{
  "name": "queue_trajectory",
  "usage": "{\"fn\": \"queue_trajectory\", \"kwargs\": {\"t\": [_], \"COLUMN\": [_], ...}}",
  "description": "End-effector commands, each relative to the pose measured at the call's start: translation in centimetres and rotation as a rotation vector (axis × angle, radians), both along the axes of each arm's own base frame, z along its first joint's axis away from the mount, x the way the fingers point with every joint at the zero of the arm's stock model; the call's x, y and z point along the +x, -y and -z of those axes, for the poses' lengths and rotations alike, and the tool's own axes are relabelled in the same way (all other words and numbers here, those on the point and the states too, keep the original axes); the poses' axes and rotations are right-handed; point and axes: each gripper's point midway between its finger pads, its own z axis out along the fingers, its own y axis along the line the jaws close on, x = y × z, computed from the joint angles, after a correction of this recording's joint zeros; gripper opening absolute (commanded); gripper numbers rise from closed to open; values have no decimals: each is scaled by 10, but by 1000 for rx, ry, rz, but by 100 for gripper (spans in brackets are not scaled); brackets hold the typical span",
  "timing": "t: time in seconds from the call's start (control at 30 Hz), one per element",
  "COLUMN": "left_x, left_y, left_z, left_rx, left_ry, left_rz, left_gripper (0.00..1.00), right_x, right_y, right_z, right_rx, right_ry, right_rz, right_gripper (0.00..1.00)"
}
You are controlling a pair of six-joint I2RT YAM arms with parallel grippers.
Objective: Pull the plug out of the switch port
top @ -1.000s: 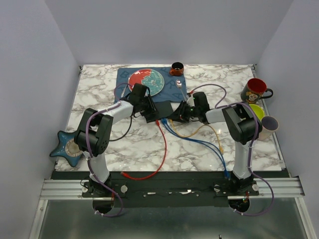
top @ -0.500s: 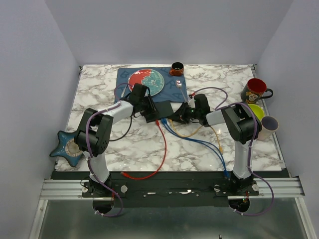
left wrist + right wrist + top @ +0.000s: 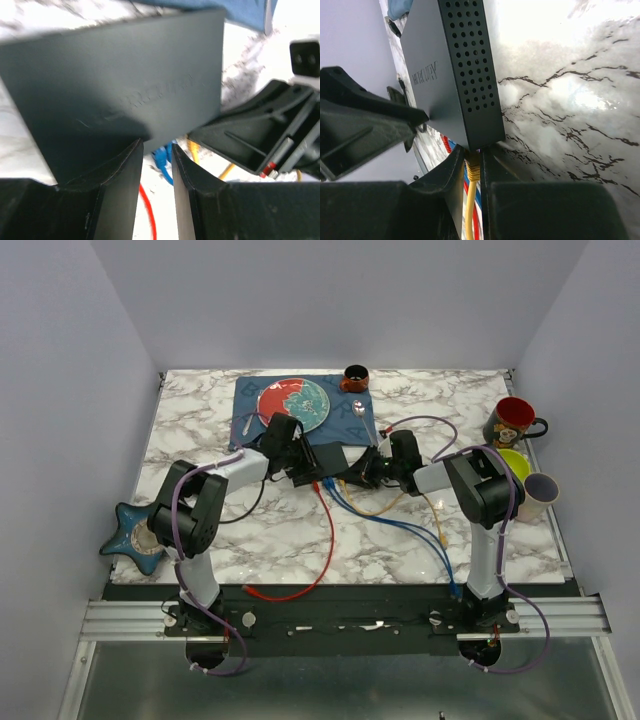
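flanking the yellow plug (image 3: 472,172) in the flat dark grey switch (image 3: 445,65), the right hand (image 3: 472,151) lies nearly closed, in line with its cable (image 3: 469,220); grip unclear.

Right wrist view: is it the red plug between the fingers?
No, the right gripper flanks the yellow plug.

- Top view: the switch (image 3: 330,455) sockets are too small to make out.
- Right wrist: yellow plug (image 3: 472,171) tip hidden under the switch.
- Left wrist: blue cable (image 3: 161,160), at the switch's 6 o'clock, blurred.
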Motion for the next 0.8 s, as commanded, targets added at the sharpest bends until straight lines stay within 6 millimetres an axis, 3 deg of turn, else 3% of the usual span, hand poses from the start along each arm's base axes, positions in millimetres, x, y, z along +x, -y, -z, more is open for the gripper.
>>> {"fn": "queue_trajectory", "kwargs": {"t": [0.0,0.07,0.23,0.5,0.77], "left_x": [-22,-30,-34,-20,-12], "left_y": [34,45,43,43,44], "left_z": [-11,-4,16,27,31], "left_rx": [-93,-87,-46,-3,-15], "left_ry": [-4,-15,-49,-65,-77], "left_rz": [65,89,66,41,11], "left_gripper": [44,44,44,44,44], "right_x": [-4,-4,-5,-16,-35], "right_y": [5,5,6,7,13], "right_z": [11,10,8,6,16], "right_rx": [-25,-30,-46,-50,-58], "right_ry": [0,10,21,24,3], "right_rz": [-2,-7,-25,-60,-95], "right_gripper": [1,1,1,1,1]}}
